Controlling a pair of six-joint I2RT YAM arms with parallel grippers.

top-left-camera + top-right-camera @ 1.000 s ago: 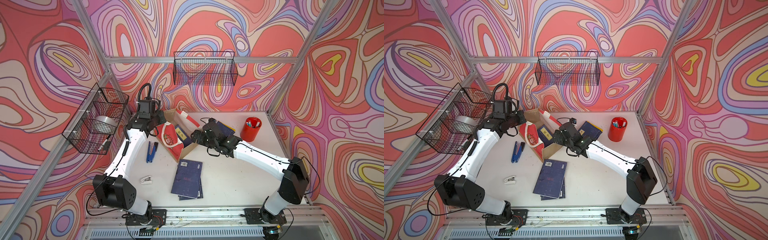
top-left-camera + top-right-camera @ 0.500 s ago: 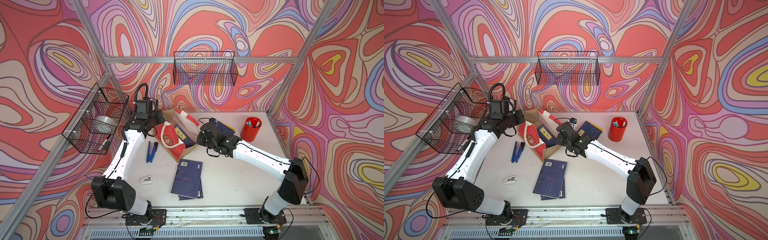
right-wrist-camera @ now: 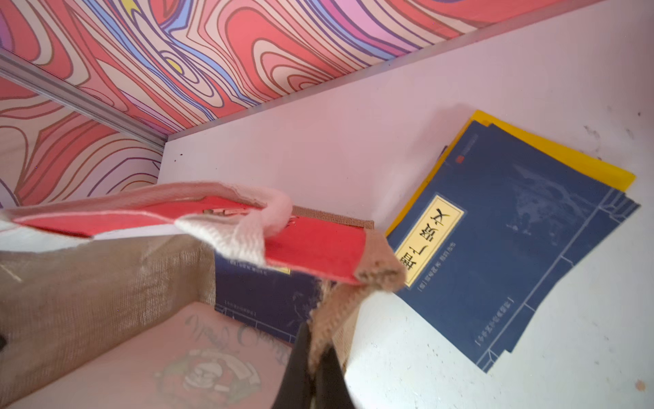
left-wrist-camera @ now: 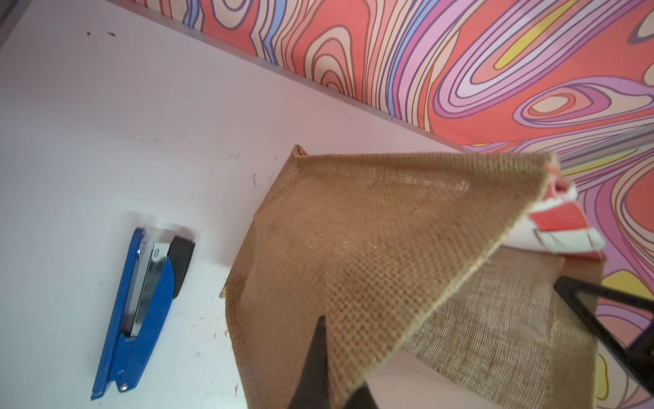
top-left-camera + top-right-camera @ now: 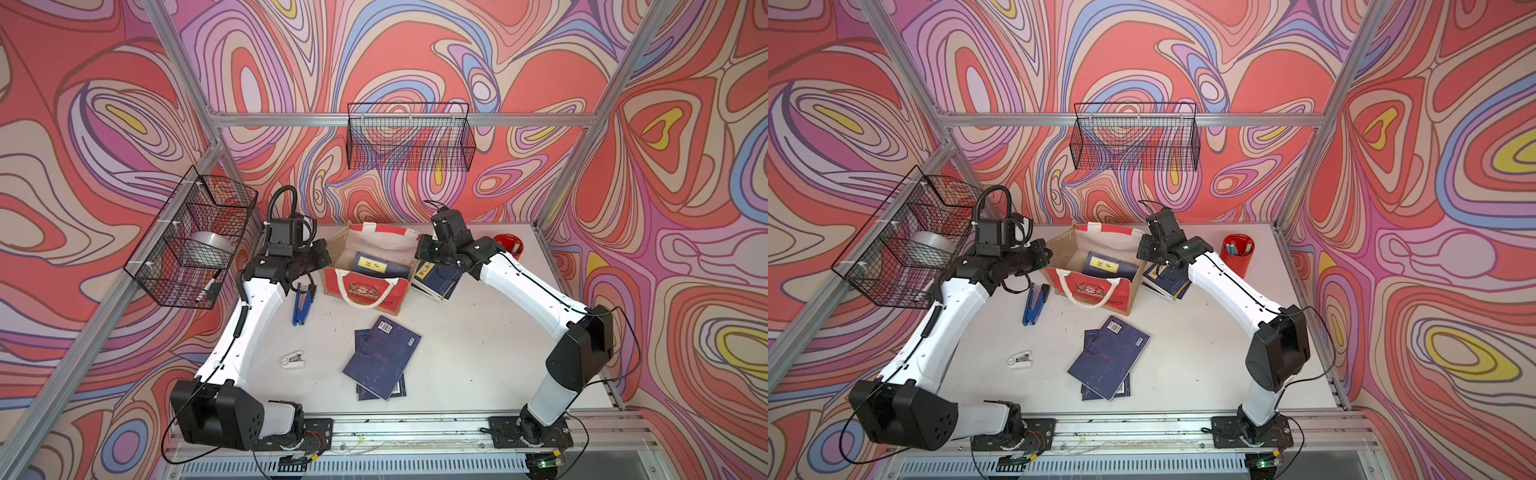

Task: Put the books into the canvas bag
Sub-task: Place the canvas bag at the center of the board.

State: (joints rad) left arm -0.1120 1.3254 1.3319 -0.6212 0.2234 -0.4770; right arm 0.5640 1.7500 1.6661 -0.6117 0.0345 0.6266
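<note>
The canvas bag [image 5: 365,291] [image 5: 1096,293] stands upright with its mouth open at the back middle of the table. One navy book with a yellow label [image 5: 370,264] [image 3: 262,297] lies inside it. My left gripper [image 5: 325,255] [image 4: 329,368] is shut on the bag's left jute side [image 4: 354,248]. My right gripper [image 5: 419,254] [image 3: 316,357] is shut on the bag's right jute edge. More books [image 5: 436,280] [image 3: 513,248] lie stacked just right of the bag, under my right arm. Another stack of books [image 5: 382,357] [image 5: 1108,357] lies back cover up in front of the bag.
A red pen cup [image 5: 509,245] stands at the back right. A blue stapler [image 5: 301,301] [image 4: 141,311] lies left of the bag, with a small white staple remover [image 5: 291,359] nearer the front. Wire baskets hang on the left wall [image 5: 195,237] and the back wall [image 5: 409,137].
My right gripper has shut on the bag's right edge. The bag, turned slantwise before, now stands square to the front and spread open between both grippers.
</note>
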